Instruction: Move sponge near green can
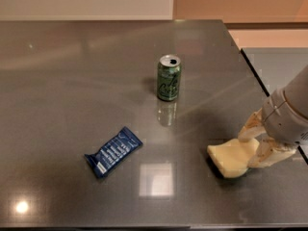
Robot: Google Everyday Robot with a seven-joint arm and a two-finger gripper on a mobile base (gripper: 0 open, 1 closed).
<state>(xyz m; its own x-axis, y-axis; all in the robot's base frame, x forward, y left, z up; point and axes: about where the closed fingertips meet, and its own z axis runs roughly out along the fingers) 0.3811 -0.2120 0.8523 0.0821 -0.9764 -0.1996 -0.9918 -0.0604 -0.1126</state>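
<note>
On a dark, glossy table (72, 81): 1 blue snack wrapper (113, 151), lying flat and slanted, left of centre, pale print on top, perhaps a label. Well apart from the gripper (249, 149), low at the right edge. Behind, a pale wall (86, 1).

Plain indoor room, grey counter (72, 81), tool (251, 147) at right

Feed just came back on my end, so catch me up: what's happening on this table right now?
The gripper, reaching in from the right, is down at the right end of the sponge, which lies on the grey table near its front right. The green can stands upright further back toward the middle, well apart from the sponge, so the move is not yet done. A blue wrapper lies front left.
</note>
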